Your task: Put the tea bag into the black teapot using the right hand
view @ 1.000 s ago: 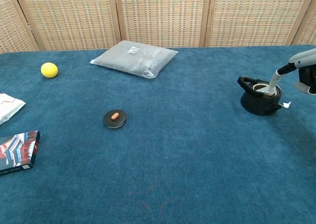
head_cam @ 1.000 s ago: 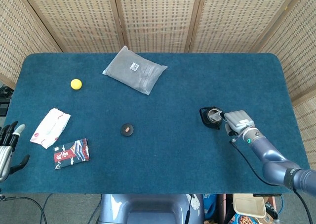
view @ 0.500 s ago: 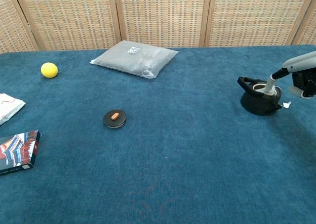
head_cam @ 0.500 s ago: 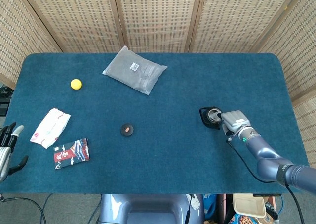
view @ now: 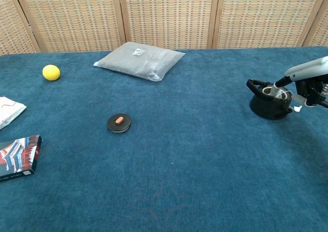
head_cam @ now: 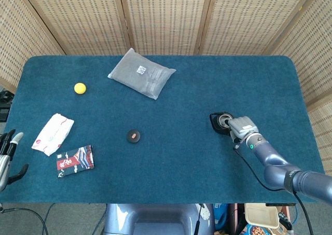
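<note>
The black teapot stands lidless at the right of the blue table. Something pale, the tea bag, shows inside its opening, and a small white tag lies outside by its base. My right hand hovers just right of the pot, one finger stretched over the rim and nothing visibly held. The pot's round black lid lies mid-table. My left hand hovers at the table's near left corner, fingers apart and empty.
A grey pouch lies at the back. A yellow ball, a white packet and a printed box sit on the left. Wicker screens stand behind the table.
The right hand's outstretched finger has come down a little at the teapot's opening, and the hand has drifted slightly towards the pot. The left hand has barely moved.
</note>
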Controlling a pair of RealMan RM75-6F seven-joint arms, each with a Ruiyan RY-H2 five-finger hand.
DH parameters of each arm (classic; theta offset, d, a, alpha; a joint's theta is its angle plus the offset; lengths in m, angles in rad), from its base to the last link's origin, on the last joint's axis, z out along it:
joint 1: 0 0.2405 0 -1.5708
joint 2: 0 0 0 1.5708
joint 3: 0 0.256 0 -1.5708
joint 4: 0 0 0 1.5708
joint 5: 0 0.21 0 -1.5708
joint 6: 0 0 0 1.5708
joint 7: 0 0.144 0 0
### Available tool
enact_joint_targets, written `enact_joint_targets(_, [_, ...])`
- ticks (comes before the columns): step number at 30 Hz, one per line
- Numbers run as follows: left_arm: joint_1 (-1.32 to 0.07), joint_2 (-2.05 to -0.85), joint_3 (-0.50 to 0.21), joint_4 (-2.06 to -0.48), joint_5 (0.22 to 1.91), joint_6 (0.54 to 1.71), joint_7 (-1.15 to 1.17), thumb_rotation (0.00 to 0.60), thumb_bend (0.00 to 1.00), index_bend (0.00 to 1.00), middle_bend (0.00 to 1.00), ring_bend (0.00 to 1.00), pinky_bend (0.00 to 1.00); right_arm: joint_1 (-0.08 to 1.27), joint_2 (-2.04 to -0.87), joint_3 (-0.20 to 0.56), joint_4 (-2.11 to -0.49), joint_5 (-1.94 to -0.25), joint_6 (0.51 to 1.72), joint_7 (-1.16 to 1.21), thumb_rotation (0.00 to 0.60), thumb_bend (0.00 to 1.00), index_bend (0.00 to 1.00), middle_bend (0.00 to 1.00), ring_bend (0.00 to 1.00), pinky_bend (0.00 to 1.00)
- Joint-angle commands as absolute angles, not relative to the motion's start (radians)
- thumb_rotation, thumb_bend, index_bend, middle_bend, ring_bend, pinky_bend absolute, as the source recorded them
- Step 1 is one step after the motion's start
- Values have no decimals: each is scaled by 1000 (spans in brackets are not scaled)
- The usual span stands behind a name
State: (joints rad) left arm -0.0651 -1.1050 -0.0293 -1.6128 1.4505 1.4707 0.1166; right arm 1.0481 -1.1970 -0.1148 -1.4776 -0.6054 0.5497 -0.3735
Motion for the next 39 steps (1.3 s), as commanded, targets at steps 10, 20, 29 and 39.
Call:
enact_joint_targets(10, [-66, -1105, -29, -1610, 1454, 1471, 112, 600, 338, 0, 0, 0, 0, 1049, -1172, -129, -1512, -599, 580, -372, 600, 888, 219, 991, 960, 968])
enact_joint_targets(20, [-67, -1106, -31, -1614, 1456, 1471, 117, 600, 338, 0, 0, 0, 0, 1041, -1132, -118, -1548, -613, 604, -354, 600, 888, 219, 989, 960, 968])
enact_joint_targets(29, [-67, -1105, -33, -1620, 1455, 1473, 121, 600, 338, 0, 0, 0, 0, 988, -1073, -88, -1605, -663, 697, -305, 600, 888, 219, 945, 960, 968])
enact_joint_targets(39, [-64, -1109, -30, -1628, 1464, 1482, 122, 600, 338, 0, 0, 0, 0, 772, -1073, -28, -1690, -866, 1097, -190, 600, 880, 219, 700, 750, 907])
